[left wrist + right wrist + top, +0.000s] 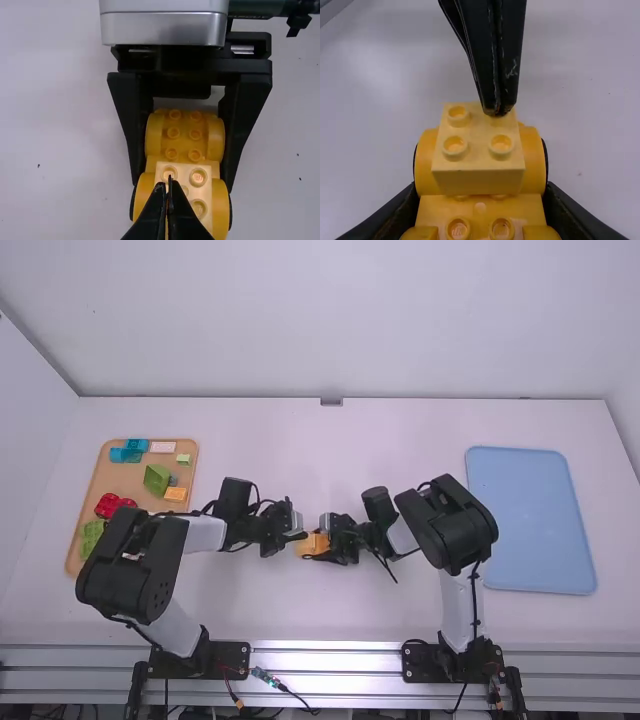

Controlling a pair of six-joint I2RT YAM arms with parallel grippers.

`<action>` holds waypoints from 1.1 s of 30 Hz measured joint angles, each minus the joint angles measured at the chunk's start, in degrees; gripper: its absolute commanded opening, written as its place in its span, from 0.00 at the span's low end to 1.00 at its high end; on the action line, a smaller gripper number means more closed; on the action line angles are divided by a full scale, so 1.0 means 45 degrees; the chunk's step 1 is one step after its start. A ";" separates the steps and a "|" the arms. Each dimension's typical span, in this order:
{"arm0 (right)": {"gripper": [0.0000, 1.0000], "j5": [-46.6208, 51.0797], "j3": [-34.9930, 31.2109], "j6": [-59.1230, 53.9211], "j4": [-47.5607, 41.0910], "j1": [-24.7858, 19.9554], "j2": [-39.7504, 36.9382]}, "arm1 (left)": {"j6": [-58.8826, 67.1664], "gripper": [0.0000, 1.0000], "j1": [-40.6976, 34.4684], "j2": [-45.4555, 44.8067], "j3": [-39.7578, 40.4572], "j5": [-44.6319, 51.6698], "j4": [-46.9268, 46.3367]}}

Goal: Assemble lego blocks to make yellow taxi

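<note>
While my right fingers (131,120) clamp the yellow car base (184,134), my empty left fingers (511,60), pressed together, should push the pale block (478,175) squarely down onto it.

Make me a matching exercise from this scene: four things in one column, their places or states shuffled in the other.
Things
1. Pale yellow studded plastic block
2. Red plastic blocks
3. Light blue rectangular tray
4. Left arm's black two-finger tool

Places or states
A. On the right side of the table
B. Fingertips together, at the top of a studded block
C. On top of the orange-yellow plastic body
D. On the tan tray at the table's left

Pairs
1-C, 2-D, 3-A, 4-B
</note>
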 measured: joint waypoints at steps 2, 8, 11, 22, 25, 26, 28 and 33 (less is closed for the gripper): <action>0.50 0.0000 0.0000 0.0010 0.0000 0.0005 0.0000 | 0.0029 0.02 0.0000 0.0000 0.0000 0.0005 0.0010; 0.50 0.0000 0.0000 0.0010 0.0005 0.0000 0.0000 | 0.0044 0.02 0.0000 0.0000 0.0000 0.0063 -0.0107; 0.50 0.0000 0.0000 0.0005 0.0005 0.0005 0.0000 | 0.0049 0.02 -0.0053 0.0000 0.0000 0.0087 -0.0291; 0.50 -0.0034 0.0000 0.0005 -0.0005 0.0000 0.0000 | 0.0204 0.02 -0.0573 0.0000 -0.0189 -0.0185 0.0452; 0.50 -0.0029 0.0000 -0.0053 0.0000 0.0005 0.0000 | 0.0068 0.02 -0.0583 0.0000 -0.0267 -0.0189 0.0515; 0.50 -0.0019 -0.0005 -0.0058 0.0005 0.0000 0.0000 | 0.0034 0.02 -0.0588 0.0000 -0.0291 -0.0189 0.0534; 0.50 -0.0024 0.0000 -0.0058 0.0000 0.0005 0.0005 | -0.0010 0.02 -0.0583 0.0000 -0.0340 -0.0175 0.0573; 0.50 -0.0039 0.0000 -0.0083 0.0000 0.0005 0.0005 | -0.0155 0.02 -0.0593 -0.0073 -0.0389 -0.0296 0.0520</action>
